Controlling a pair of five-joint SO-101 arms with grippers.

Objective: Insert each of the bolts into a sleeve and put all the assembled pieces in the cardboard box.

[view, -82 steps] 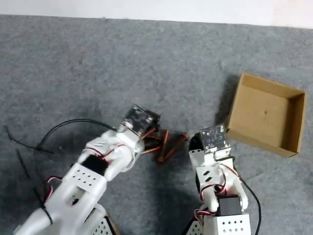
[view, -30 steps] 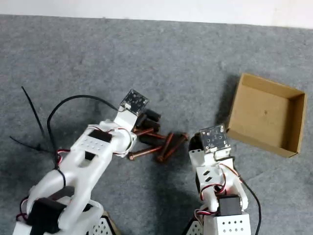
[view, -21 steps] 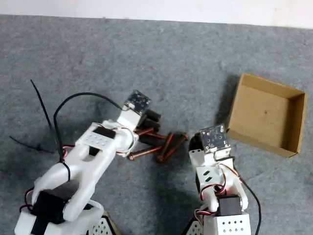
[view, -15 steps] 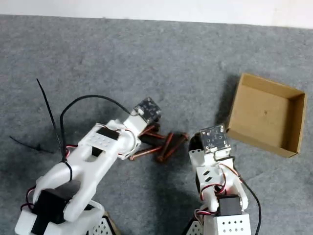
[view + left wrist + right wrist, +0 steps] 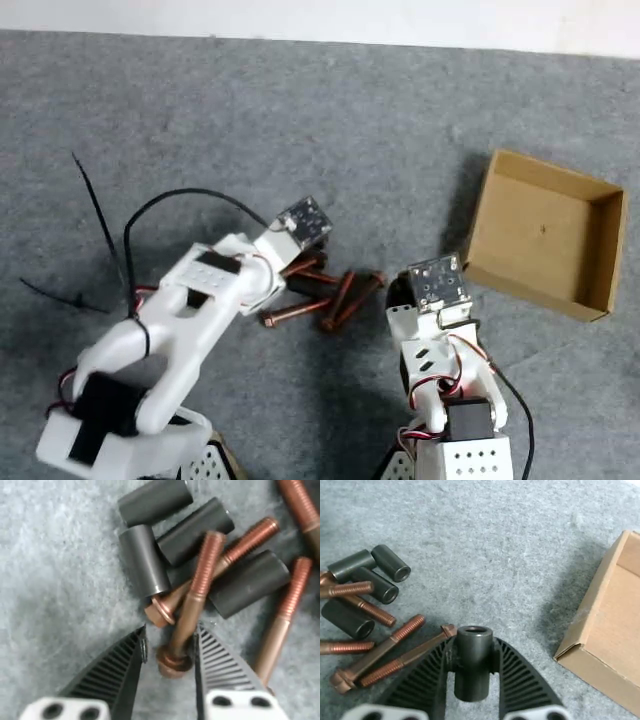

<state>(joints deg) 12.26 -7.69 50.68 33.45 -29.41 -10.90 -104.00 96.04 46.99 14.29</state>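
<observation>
Several copper bolts (image 5: 340, 298) and black sleeves (image 5: 142, 560) lie heaped on the grey carpet between the arms. My left gripper (image 5: 171, 636) is low over the heap and open. Its fingers straddle the head of one copper bolt (image 5: 192, 597), which rests across another bolt. My right gripper (image 5: 472, 647) is shut on a black sleeve (image 5: 472, 672), held a little above the carpet with its open end facing up. The cardboard box (image 5: 545, 232) is empty and sits to the right of the right arm (image 5: 440, 290).
In the right wrist view the box wall (image 5: 615, 630) is close beside the held sleeve. More bolts (image 5: 380, 652) and sleeves (image 5: 372, 585) lie on the other side. A black cable (image 5: 170, 200) and loose zip ties (image 5: 50, 295) trail at the left.
The left arm has turned its wrist and come lower, over the heap of bolts and sleeves. The right arm and its sleeve have stayed where they were.
</observation>
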